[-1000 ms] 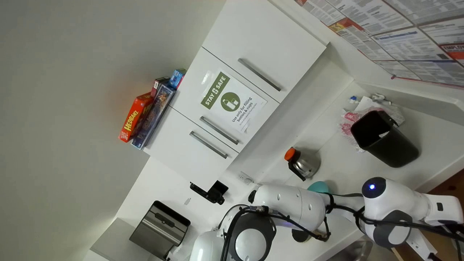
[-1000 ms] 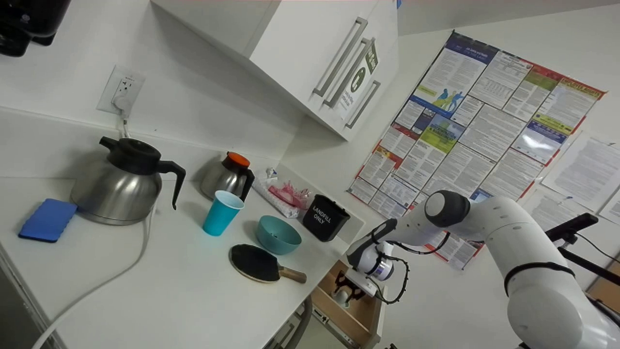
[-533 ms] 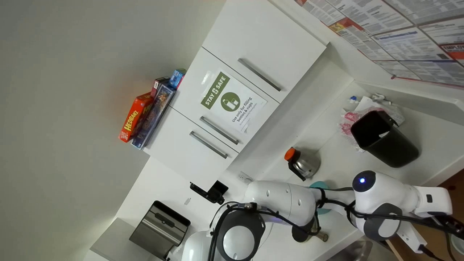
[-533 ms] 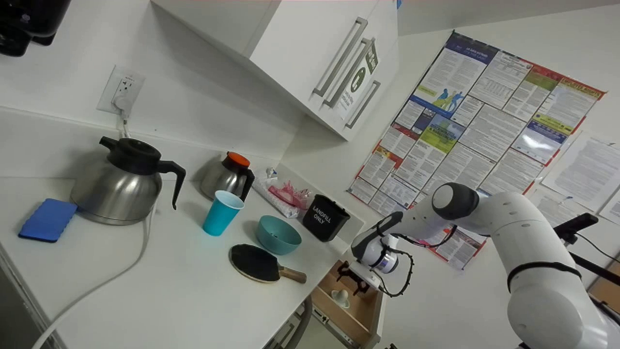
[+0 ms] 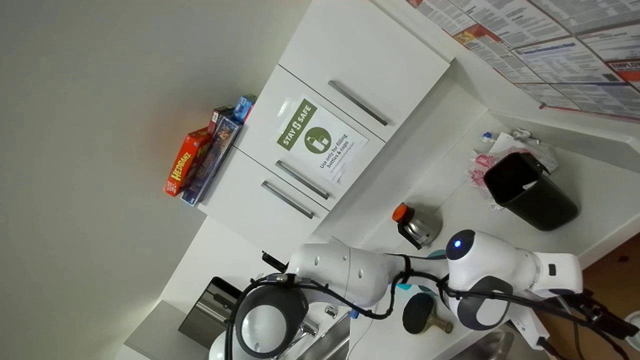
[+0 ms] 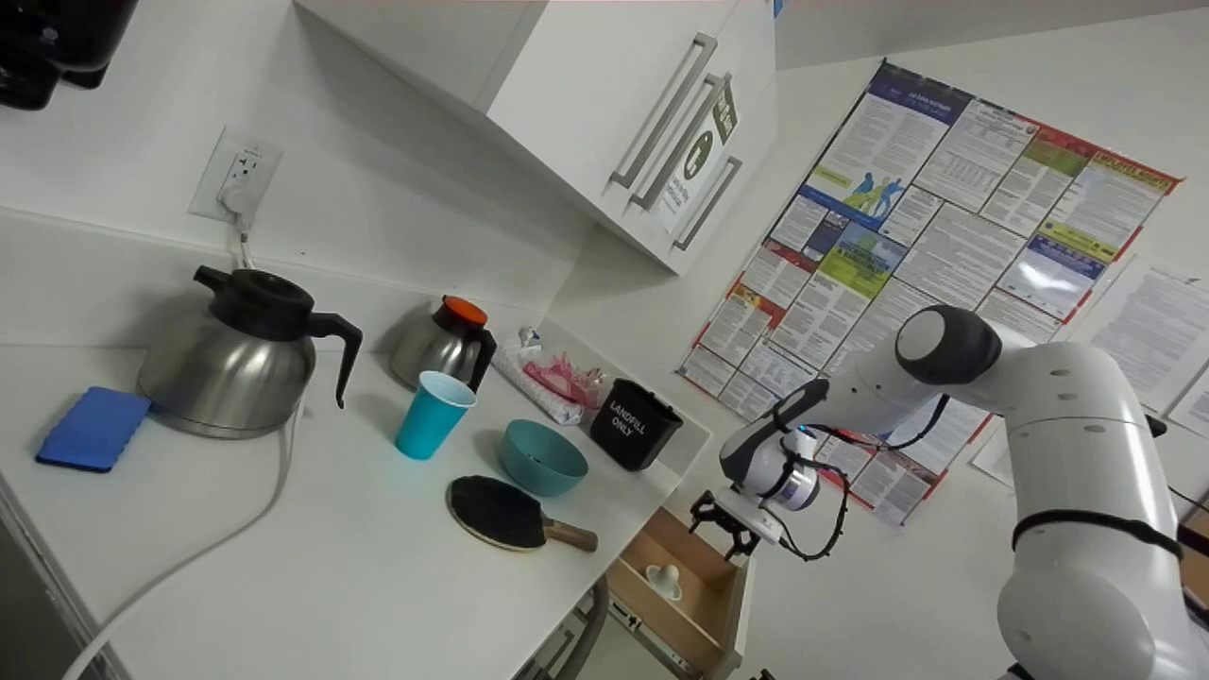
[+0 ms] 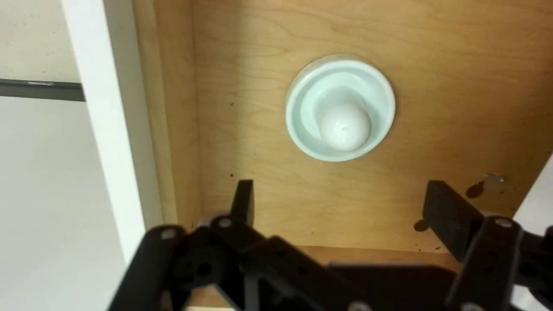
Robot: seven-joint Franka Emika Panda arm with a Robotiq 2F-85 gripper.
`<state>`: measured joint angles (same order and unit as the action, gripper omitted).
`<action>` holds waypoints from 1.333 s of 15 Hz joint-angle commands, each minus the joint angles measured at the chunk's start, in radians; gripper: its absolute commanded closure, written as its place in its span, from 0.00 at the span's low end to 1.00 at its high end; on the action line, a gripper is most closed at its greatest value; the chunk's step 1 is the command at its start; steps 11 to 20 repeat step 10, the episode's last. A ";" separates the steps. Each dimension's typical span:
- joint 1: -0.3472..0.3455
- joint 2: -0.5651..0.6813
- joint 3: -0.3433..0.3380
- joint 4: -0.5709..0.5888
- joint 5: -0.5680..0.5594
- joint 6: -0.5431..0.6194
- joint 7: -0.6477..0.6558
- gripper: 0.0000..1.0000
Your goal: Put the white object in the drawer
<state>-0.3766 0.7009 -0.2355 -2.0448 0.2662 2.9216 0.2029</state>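
Observation:
The white object (image 7: pixel 309 116), a round dish-like piece with a rounded knob in its middle, rests on the drawer floor in the wrist view. It also shows small in an exterior view, where the white object (image 6: pixel 664 581) lies inside the pulled-out wooden drawer (image 6: pixel 666 616). Above the drawer hangs my gripper (image 6: pixel 712 543), apart from the object. In the wrist view my gripper (image 7: pixel 341 185) has its fingers (image 7: pixel 449 211) spread wide, with only bare drawer floor visible between them. The object sits beyond the fingertips, touching neither.
On the counter beside the drawer are a paddle (image 6: pixel 496 513), a teal bowl (image 6: pixel 543 458), a blue cup (image 6: pixel 434 416) and a black bin (image 6: pixel 635 425). Two carafes stand farther back, one being the large carafe (image 6: pixel 231 368). The drawer's wall (image 7: pixel 181 129) rises left of the object.
A second ago my gripper was down in the drawer at the white object. It has since risen clear and shifted away, leaving the object lying in the drawer.

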 commanded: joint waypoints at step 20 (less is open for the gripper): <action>0.092 -0.312 -0.054 -0.254 -0.049 -0.036 0.015 0.00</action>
